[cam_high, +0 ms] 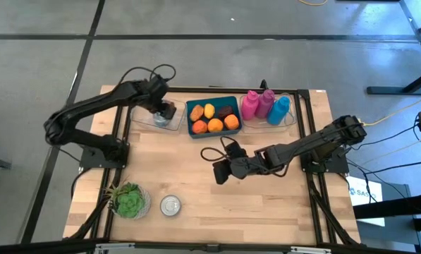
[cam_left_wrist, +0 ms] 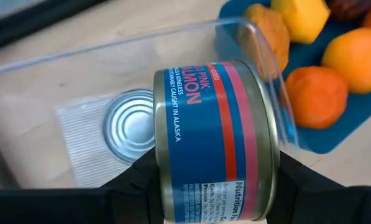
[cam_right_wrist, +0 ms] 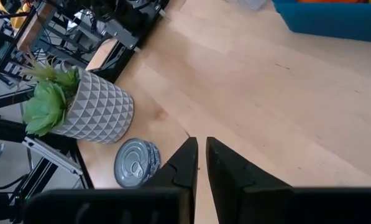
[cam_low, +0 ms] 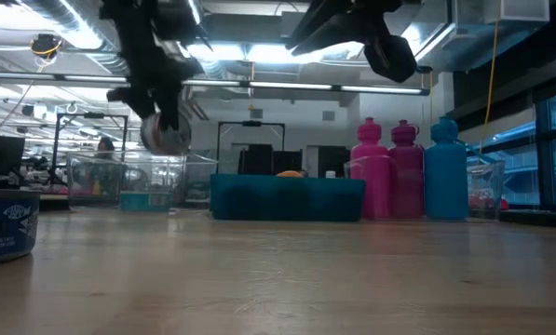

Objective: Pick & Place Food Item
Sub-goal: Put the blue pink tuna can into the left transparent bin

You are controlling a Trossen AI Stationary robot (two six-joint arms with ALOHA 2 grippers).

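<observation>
left gripper was clamped on a salmon can, its fingers pressed to the can's sides, holding it lifted over the clear container that sat just left of the blue tray. the can lay on its side in the grip, with a blue and pink label. a second can sat upright inside that container, below the held one. the blue tray held oranges and other food pieces. just right of the tray, another clear container held two pink bottles and a blue bottle. right gripper hovered above the bare wood table, in front of the tray and a little to its right, with its fingers drawn nearly together on nothing. well in front of the tray and to its left, a small tin stood on the table, and a potted succulent stood just left of that tin.
</observation>
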